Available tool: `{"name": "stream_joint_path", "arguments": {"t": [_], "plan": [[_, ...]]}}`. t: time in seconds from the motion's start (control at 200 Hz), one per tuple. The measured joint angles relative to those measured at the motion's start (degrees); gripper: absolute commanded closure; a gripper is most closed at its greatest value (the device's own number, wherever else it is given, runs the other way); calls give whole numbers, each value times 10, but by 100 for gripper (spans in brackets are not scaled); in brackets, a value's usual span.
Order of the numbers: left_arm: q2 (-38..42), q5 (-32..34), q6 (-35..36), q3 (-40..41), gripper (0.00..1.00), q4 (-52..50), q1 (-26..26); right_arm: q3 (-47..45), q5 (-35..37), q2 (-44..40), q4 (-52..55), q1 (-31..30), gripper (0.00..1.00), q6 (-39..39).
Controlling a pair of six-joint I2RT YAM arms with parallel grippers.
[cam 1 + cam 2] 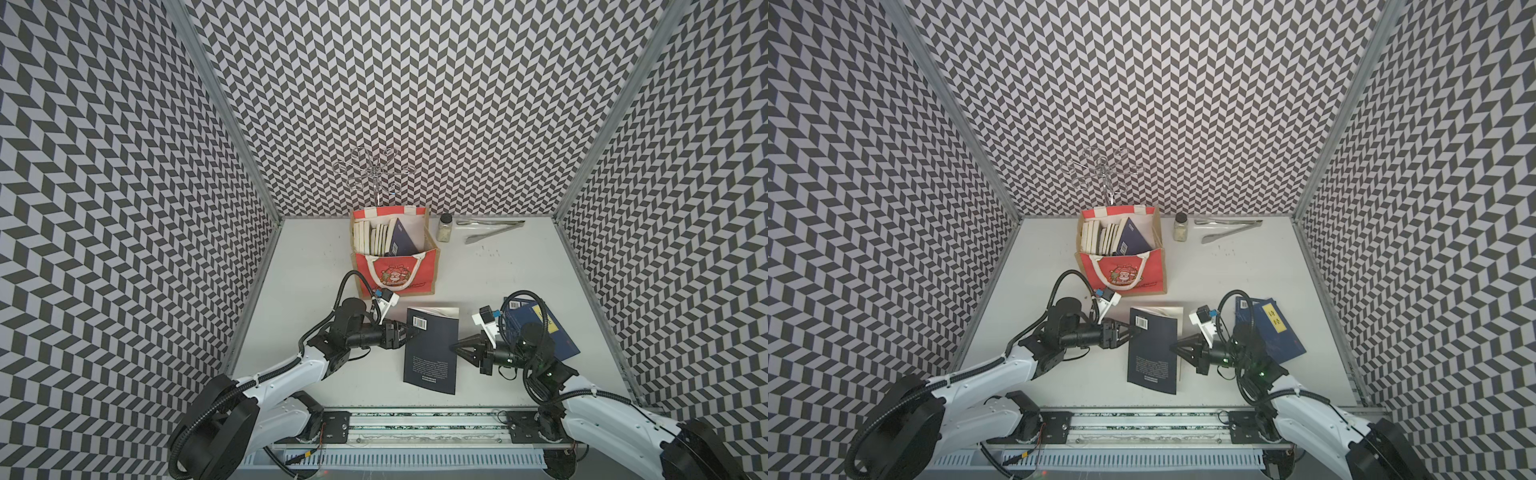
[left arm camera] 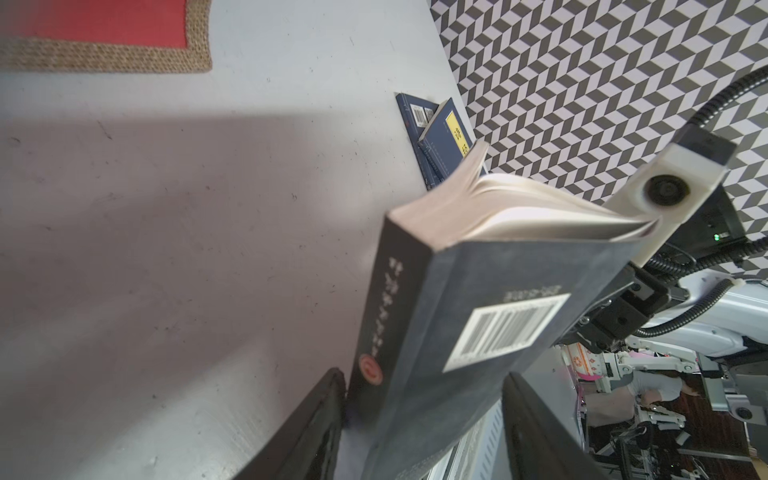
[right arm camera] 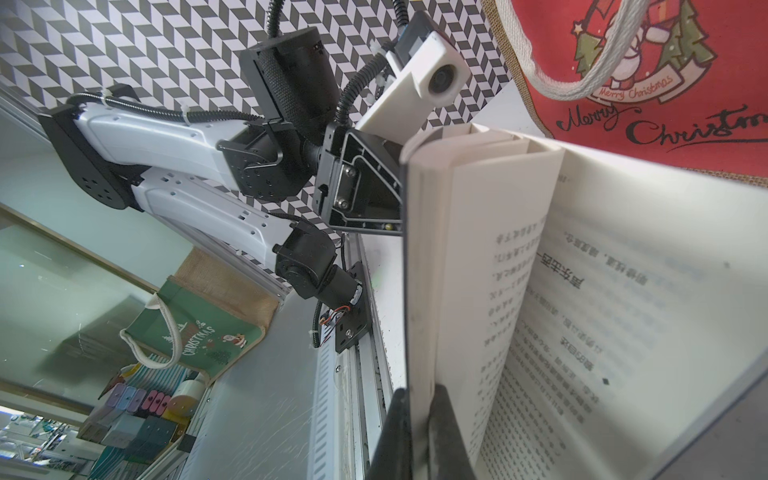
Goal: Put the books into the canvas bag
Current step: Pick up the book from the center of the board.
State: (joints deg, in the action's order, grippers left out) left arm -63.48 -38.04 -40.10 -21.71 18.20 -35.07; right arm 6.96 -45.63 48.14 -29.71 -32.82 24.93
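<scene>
Left wrist view: my left gripper (image 2: 422,378) runs off the frame edge. Whether both fingers press the dark book (image 2: 478,299), I cannot tell. Spine lettering blurred. The canvas bag (image 2: 104,58) is cropped and out of focus. Top view: my right arm covers part of the navy books (image 1: 567,347); books in the bag (image 1: 376,237) — count unclear.

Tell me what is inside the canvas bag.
Inside the canvas bag a row of books stands on edge, pale page edges up, and a navy blue book leans beside them. The bag's bottom and the standing books' covers are hidden.
</scene>
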Motion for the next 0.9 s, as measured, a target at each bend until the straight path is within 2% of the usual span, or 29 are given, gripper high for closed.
{"name": "stream_joint_path", "arguments": {"t": [0.055,0.205,0.285,0.501,0.686,0.781,0.841,0.901], "plan": [[3,-1,-3,3,42,8,0,0,-1,3,-4,0,100,0],[4,0,-7,3,63,11,0,4,6,14,-4,1,100,-2],[14,3,-8,3,70,10,1,9,17,22,-2,3,100,-3],[40,-3,-9,3,69,19,1,10,72,40,5,18,100,2],[39,-26,-14,3,71,41,-6,10,64,45,-8,21,100,7],[39,-33,-18,3,84,46,-6,10,63,49,-9,21,100,6],[39,-35,-17,3,100,46,-7,11,63,52,-10,21,98,6],[40,-34,-12,3,100,44,-7,11,64,56,-10,21,96,6]]}}
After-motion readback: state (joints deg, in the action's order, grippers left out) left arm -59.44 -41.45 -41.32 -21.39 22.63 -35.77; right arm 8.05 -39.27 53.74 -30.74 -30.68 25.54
